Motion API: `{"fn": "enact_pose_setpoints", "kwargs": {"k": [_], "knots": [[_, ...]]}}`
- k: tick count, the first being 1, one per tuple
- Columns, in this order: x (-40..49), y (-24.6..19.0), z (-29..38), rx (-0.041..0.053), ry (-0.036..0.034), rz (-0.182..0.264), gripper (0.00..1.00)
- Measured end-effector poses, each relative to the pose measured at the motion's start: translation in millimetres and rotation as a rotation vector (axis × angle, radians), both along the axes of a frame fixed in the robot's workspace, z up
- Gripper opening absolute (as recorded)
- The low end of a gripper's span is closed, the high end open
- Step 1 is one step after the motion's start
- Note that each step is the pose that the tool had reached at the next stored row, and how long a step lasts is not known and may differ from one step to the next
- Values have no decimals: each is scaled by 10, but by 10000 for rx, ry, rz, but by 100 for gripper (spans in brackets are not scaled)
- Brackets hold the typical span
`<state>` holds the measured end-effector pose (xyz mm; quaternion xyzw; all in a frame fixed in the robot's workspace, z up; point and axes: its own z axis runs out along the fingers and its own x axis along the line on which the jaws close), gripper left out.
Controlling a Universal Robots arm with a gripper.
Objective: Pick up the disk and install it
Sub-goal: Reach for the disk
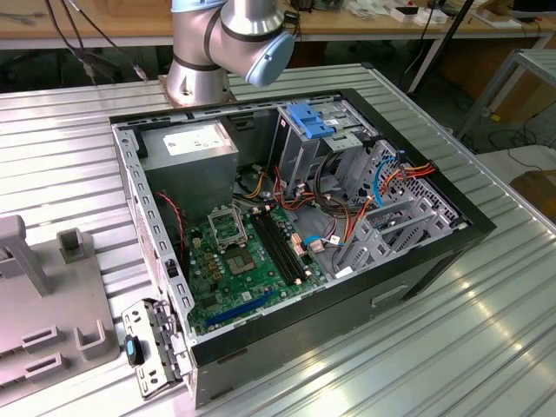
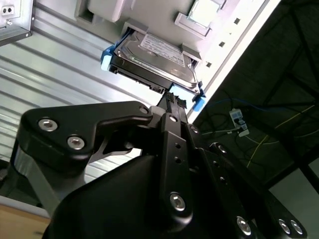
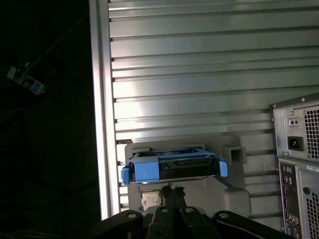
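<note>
Disk (image 3: 174, 167) (image 2: 154, 57): grey hard drive framed by a bright blue carrier rail, being held upright in a pale grey holder (image 3: 234, 196), label side being shown in the second wrist view. The holder is being borne by the ribbed aluminium table (image 3: 199, 64), close to the table's edge and a short gap away from the computer case (image 1: 347, 217).

Gripper (image 2: 172, 99) (image 3: 173, 189): black linkage, being shown in both wrist views just beside the disk's near edge. The jaws are together, with nothing being held between them.

Computer case: black tower, being displayed on its side in the exterior view with its side panel off. A green motherboard (image 1: 243, 252), a blue bracket (image 1: 308, 120) atop the drive cage and loose cables are being exposed inside.

Robot arm (image 1: 230, 35): silver and pale blue joint, being seen behind the case in the exterior view.
</note>
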<state>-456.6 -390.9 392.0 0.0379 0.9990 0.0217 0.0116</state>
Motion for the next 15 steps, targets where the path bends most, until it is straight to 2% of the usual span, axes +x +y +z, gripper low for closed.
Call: {"fn": "enact_pose_setpoints", "kwargs": {"k": [2,15], "knots": [[-35,21,-1,0,24,0,11],[-36,23,-5,-1,29,0,11]]}}
